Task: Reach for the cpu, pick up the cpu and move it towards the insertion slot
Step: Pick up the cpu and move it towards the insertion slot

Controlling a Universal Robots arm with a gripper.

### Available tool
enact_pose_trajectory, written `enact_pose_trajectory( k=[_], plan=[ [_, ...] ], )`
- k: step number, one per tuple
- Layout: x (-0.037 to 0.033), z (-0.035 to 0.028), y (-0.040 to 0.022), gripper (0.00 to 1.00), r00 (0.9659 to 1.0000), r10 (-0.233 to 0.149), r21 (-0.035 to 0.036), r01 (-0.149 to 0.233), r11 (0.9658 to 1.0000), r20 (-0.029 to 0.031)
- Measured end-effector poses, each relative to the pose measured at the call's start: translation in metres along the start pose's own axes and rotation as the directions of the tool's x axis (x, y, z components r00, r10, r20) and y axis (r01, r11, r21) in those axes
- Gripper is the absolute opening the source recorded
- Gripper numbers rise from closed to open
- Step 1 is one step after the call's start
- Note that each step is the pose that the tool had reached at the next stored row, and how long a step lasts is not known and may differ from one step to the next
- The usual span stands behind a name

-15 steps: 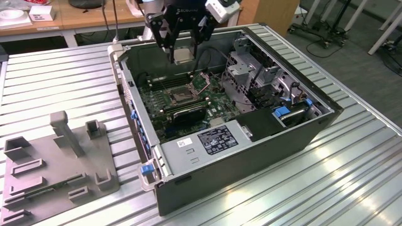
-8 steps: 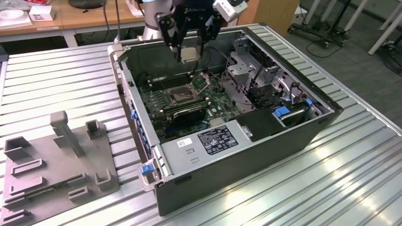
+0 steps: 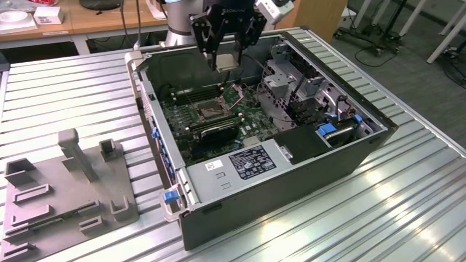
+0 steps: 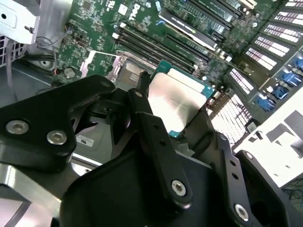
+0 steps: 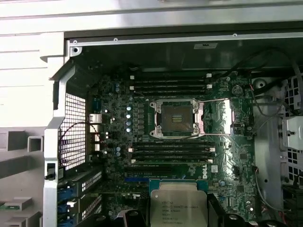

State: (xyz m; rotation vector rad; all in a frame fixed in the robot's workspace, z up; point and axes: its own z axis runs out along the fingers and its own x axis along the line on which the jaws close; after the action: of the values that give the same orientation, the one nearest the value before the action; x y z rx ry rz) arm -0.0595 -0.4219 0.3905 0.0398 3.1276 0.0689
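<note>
My black gripper (image 3: 227,59) hangs over the far end of the open computer case, shut on the cpu (image 3: 227,61), a small flat square chip with a silvery top. In both wrist views the cpu (image 4: 176,99) (image 5: 178,207) sits between the fingers (image 4: 142,101), held by its edges. The insertion slot (image 3: 207,111) lies on the green board inside the case, below the chip and nearer the exterior camera. It is a square socket (image 5: 176,118) with a silver frame and a dark centre, uncovered. The cpu is well above the board and apart from the socket.
Long black memory slots (image 5: 170,85) run on both sides of the socket. Metal drive cages (image 3: 291,87) and a power supply box (image 3: 251,161) fill the case's other end. A grey plastic tray (image 3: 65,191) with recesses stands on the slatted metal table at the exterior view's left.
</note>
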Motion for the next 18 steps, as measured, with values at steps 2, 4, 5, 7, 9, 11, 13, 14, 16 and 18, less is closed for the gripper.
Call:
enact_pose_trajectory(
  k=[2, 4, 5, 7, 9, 11, 13, 14, 16, 18],
  plan=[
    [-0.0017, 0.0000, 0.0001, 0.55, 1.0000, 0.000, 0.0001, 0.000, 1.0000, 0.0000],
    [-0.0017, 0.0000, 0.0001, 0.55, 1.0000, 0.000, 0.0001, 0.000, 1.0000, 0.0000],
    [-0.0017, 0.0000, 0.0001, 0.55, 1.0000, 0.000, 0.0001, 0.000, 1.0000, 0.0000],
    [-0.0018, 0.0000, 0.0001, 0.55, 1.0000, 0.000, 0.0000, 0.000, 1.0000, 0.0000],
    [-0.0018, 0.0000, 0.0001, 0.55, 1.0000, 0.000, -0.0001, 0.000, 1.0000, 0.0001],
    [-0.0018, 0.0002, 0.0003, 0.55, 1.0000, 0.000, -0.0024, 0.000, 1.0000, 0.0000],
    [-0.0018, 0.0004, 0.0007, 0.55, 1.0000, 0.000, -0.0049, 0.000, 1.0000, -0.0001],
    [-0.0019, 0.0005, 0.0011, 0.55, 1.0000, 0.000, -0.0059, 0.000, 1.0000, -0.0002],
    [-0.0018, 0.0008, 0.0022, 0.55, 1.0000, 0.000, -0.0082, 0.000, 1.0000, -0.0002],
    [-0.0017, 0.0010, 0.0035, 0.55, 1.0000, 0.000, -0.0100, 0.000, 0.9999, -0.0003]
  ],
)
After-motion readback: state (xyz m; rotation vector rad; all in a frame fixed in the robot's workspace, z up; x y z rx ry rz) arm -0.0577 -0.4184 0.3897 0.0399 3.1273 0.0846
